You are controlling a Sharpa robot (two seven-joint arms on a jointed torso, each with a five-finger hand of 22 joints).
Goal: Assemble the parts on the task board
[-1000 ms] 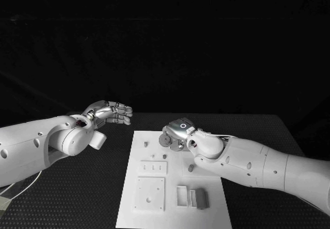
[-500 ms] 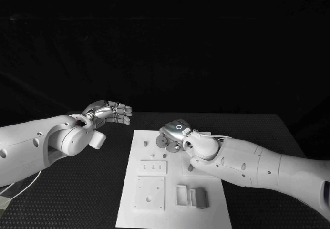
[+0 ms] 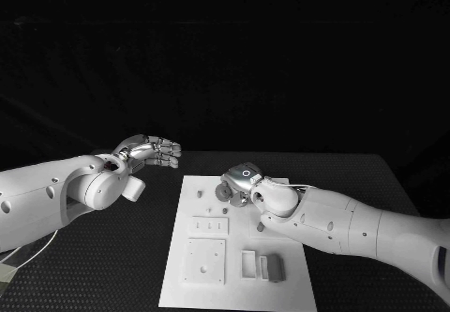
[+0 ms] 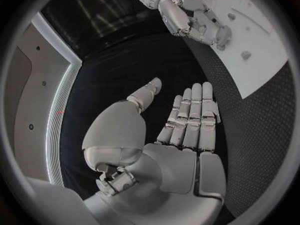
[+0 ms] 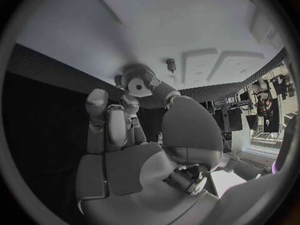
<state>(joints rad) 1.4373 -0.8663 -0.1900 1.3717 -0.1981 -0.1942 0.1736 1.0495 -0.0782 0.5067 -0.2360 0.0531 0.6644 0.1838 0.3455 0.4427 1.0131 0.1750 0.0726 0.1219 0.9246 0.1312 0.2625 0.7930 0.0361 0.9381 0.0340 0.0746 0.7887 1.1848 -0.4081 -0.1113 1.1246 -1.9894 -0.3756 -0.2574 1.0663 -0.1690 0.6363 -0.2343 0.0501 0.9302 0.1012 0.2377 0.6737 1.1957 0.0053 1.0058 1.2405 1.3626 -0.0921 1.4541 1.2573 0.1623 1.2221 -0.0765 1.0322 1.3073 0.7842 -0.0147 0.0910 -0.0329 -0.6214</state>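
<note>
The white task board [image 3: 235,286] lies in the middle of the black table. My right hand [image 3: 240,182] hovers over the board's far end and pinches a grey gear [image 3: 225,191] between thumb and fingers. In the right wrist view the gear [image 5: 139,82] sits at the fingertips [image 5: 130,103], close to a small peg [image 5: 170,63] that stands on the board. My left hand [image 3: 150,153] is raised off the board's far left corner. Its fingers [image 4: 190,112] lie straight, side by side, and hold nothing.
On the board are a small peg [image 3: 199,195], another peg [image 3: 225,212], a slotted plate [image 3: 209,226], a square plate [image 3: 205,262], a white frame [image 3: 248,264] and a grey block [image 3: 275,268]. A small round part [image 3: 260,227] lies by my right forearm.
My right hand has shifted a little to the left over the board's far end, with the gear still in its fingers. The left hand has stayed where it was.
</note>
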